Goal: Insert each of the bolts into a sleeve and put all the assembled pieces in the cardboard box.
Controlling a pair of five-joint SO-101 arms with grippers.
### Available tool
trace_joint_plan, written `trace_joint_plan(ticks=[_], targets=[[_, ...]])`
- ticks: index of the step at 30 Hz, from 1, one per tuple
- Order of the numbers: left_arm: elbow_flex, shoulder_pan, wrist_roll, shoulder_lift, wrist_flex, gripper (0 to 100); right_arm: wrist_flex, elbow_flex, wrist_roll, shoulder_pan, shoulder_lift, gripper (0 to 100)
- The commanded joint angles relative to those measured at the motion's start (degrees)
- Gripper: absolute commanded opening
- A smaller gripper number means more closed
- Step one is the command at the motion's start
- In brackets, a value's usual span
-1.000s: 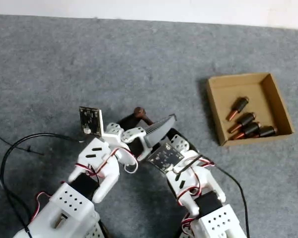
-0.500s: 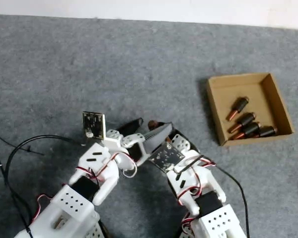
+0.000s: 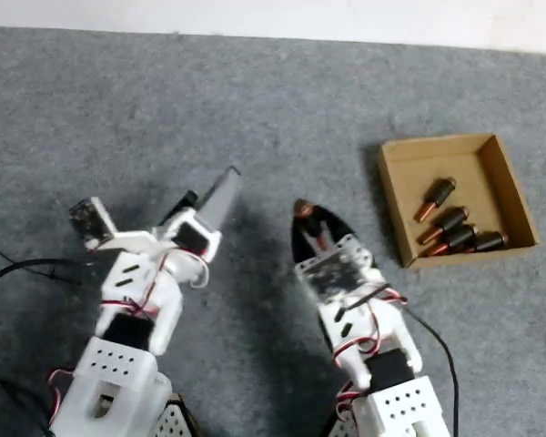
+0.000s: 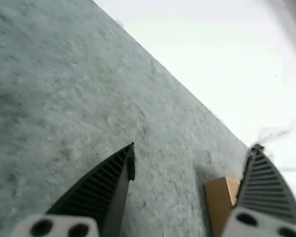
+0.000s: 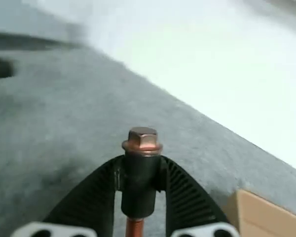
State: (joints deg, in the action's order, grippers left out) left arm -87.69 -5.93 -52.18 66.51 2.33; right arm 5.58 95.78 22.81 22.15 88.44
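Where the right gripper is: over the grey felt, between the left arm and the cardboard box, near the box's open side wall but apart from it
Right gripper's grip: fingers closed around a black sleeve, one on each side of it
Held piece: a copper bolt sits through the sleeve; its hex head sticks out past the fingertips and a bit of copper shank shows below the sleeve, towards the wrist
Left gripper: raised above the felt, well apart from the box, pointing up and towards the far side of the table
Left gripper's state: fingers spread wide with nothing between them; its wrist view shows felt and a corner of the box in the gap
Cardboard box: on the felt, to the right of both arms, open on top
Inside the box: assembled pieces, dark sleeves with copper ends, lying close together on its floor towards the near wall
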Motion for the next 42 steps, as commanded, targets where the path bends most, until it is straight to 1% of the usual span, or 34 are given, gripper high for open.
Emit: trace_joint_plan(ticks=[1, 5, 8, 10, 14, 17, 19, 20, 23, 27, 30, 33, 36, 42], targets=[[2.8, 1.3, -0.5, -0.7, -1.3, 33, -3.4, 7.9, -2.5, -3.7, 1.1, 0.5], [1.2, 1.3, 4.7, -0.7, -1.3, 33, -3.1, 7.5, -3.3, -9.9, 1.0, 0.5], [-0.3, 1.3, 5.5, -0.3, -1.3, 33, -2.9, 5.5, -6.2, -14.8, 0.6, 0.5], [-0.4, 1.4, 5.5, -0.3, -1.3, 33, 0.8, 2.2, -6.4, -17.4, 0.5, 0.5], [-0.5, 1.4, 5.5, -0.3, -1.1, 33, 7.9, -7.5, -4.9, -18.0, -4.0, 0.5], [-0.6, 1.4, 5.5, -0.4, -1.1, 33, 8.1, -17.1, -5.0, -20.0, -15.2, 0.5], [-0.6, 1.4, 5.5, -0.4, -1.1, 33, 7.9, -26.2, -5.1, -22.4, -26.1, 0.5], [-0.6, 1.4, 5.5, -0.4, -1.1, 33, 7.9, -31.0, -5.9, -23.9, -32.3, 0.5], [-0.6, 1.4, 5.5, -0.7, -1.1, 33, 9.1, -47.3, -11.7, -28.0, -51.6, 0.5], [-0.6, 1.4, 5.6, -0.7, -1.1, 33, 20.6, -70.9, -12.7, -30.4, -75.4, 0.5], [-0.6, 1.4, 5.6, -0.7, -1.1, 33, 29.6, -87.2, -12.7, -30.4, -90.1, 0.5], [-0.6, 1.3, 8.0, -0.7, -1.1, 33, 36.6, -100.2, -12.7, -30.4, -100.6, 0.5], [-0.8, 1.3, 8.7, -0.7, -1.1, 33, 40.9, -110.2, -12.7, -30.4, -108.8, 0.6], [-1.4, 1.3, 8.8, -0.6, -1.3, 33, 49.1, -121.5, -12.7, -30.5, -119.6, 0.7]])
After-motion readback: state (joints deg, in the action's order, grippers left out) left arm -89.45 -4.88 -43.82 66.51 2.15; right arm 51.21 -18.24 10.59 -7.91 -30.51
